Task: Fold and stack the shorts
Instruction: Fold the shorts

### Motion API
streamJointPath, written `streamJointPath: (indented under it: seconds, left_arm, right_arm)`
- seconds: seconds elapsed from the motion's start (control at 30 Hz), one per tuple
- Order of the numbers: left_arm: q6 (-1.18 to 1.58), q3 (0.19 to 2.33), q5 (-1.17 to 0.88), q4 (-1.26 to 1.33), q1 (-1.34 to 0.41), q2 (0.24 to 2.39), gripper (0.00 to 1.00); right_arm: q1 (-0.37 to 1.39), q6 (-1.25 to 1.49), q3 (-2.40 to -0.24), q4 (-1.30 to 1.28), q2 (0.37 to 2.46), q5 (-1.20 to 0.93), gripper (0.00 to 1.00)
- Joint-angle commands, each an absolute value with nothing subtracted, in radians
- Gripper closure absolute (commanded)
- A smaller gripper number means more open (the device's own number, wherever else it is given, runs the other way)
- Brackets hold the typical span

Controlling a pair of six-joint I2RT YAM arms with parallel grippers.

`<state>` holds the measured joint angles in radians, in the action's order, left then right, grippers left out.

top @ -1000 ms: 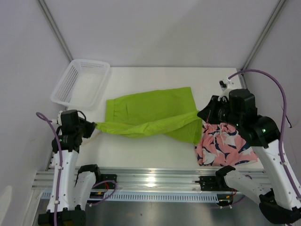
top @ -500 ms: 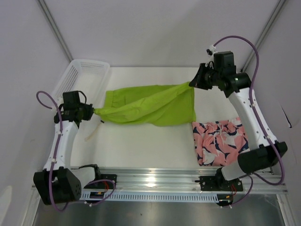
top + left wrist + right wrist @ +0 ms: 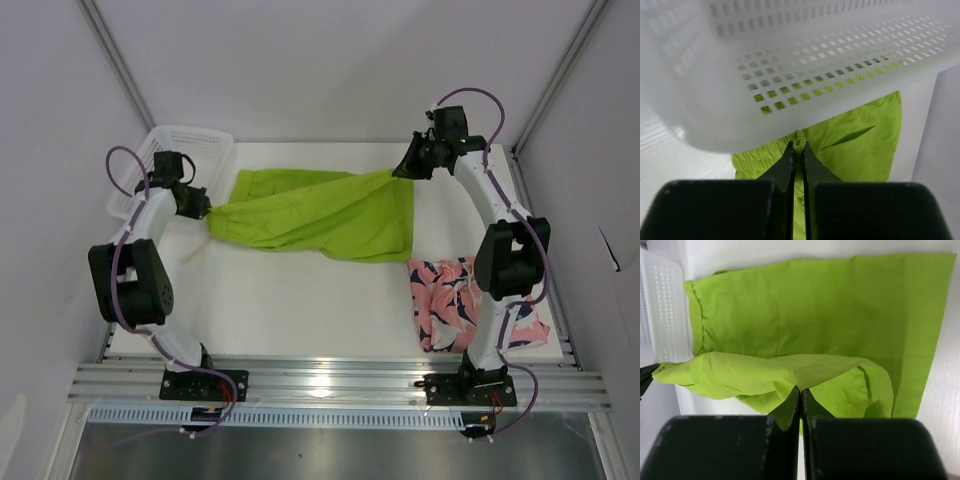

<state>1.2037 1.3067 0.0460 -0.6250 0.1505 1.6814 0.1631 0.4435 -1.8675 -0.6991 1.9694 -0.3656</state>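
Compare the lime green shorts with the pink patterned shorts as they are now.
The green shorts are plain; the pink shorts carry a navy-and-white print. The green shorts are pinched by the left pincer and right pincer and stretched between them; the pink shorts lie ungripped, partly behind the right arm. The green shorts span wide; the pink shorts sit bunched. Both are unstacked.

I see the lime green shorts stretched across the table. My left gripper pinches their left end and my right gripper a lifted part farther right. The pink shorts lie near their right side, toward me; the white basket sits just left.
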Motion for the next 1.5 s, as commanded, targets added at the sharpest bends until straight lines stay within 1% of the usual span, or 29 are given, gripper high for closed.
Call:
streamJointPath:
  seconds: [0.0,0.03,0.17,0.3,0.4,0.53,0.57,0.63,0.77,0.9,1.03,1.13,1.17,1.3,1.37,1.4,1.47]
  left_arm:
    - [1.189,1.448,0.069,-0.638,0.13,1.759,1.0]
    - [1.181,1.506,0.071,-0.65,0.126,1.802,1.0]
    - [1.169,1.578,0.075,-0.687,0.109,1.848,1.0]
    - [1.173,1.548,0.098,-0.655,0.106,1.795,1.0]
    - [1.17,1.506,0.097,-0.552,0.091,1.75,1.0]
    - [1.149,1.561,0.104,-0.546,0.071,1.752,1.0]
    - [1.147,1.565,0.098,-0.554,0.071,1.753,1.0]
    - [1.144,1.568,0.094,-0.569,0.071,1.747,1.0]
    - [1.138,1.49,0.086,-0.52,0.071,1.689,1.0]
    - [1.124,1.44,0.1,-0.515,0.071,1.637,1.0]
    - [1.103,1.425,0.11,-0.566,0.071,1.589,1.0]
    - [1.08,1.404,0.129,-0.61,0.077,1.52,1.0]
    - [1.072,1.39,0.129,-0.62,0.089,1.479,1.0]
    - [1.036,1.309,0.078,-0.66,0.149,1.346,1.0]
    - [1.022,1.233,0.081,-0.663,0.17,1.278,1.0]
    - [1.009,1.185,0.089,-0.667,0.173,1.209,1.0]
    - [0.996,1.152,0.084,-0.667,0.189,1.145,1.0]
  right_arm:
    - [0.143,0.495,-1.953,-0.603,2.023,-0.367,1.0]
    - [0.132,0.503,-1.956,-0.585,2.046,-0.361,1.0]
    - [0.115,0.531,-1.908,-0.519,2.036,-0.368,1.0]
    - [0.109,0.525,-1.846,-0.494,1.988,-0.368,1.0]
    - [0.106,0.534,-1.786,-0.485,1.932,-0.345,1.0]
    - [0.109,0.568,-1.68,-0.436,1.833,-0.339,1.0]
    - [0.113,0.58,-1.613,-0.402,1.807,-0.339,1.0]
    - [0.141,0.58,-1.551,-0.37,1.726,-0.339,1.0]
    - [0.192,0.565,-1.476,-0.391,1.614,-0.322,1.0]
    - [0.247,0.568,-1.37,-0.419,1.45,-0.273,1.0]
    - [0.314,0.565,-1.284,-0.477,1.246,-0.241,1.0]
    - [0.377,0.56,-1.235,-0.558,1.165,-0.201,1.0]
    - [0.391,0.561,-1.221,-0.574,1.107,-0.195,1.0]
    - [0.451,0.577,-1.154,-0.649,0.951,-0.149,1.0]
    - [0.472,0.598,-1.134,-0.695,0.867,-0.127,1.0]
    - [0.501,0.609,-1.129,-0.719,0.841,-0.109,1.0]
    - [0.531,0.638,-1.123,-0.742,0.795,-0.095,1.0]
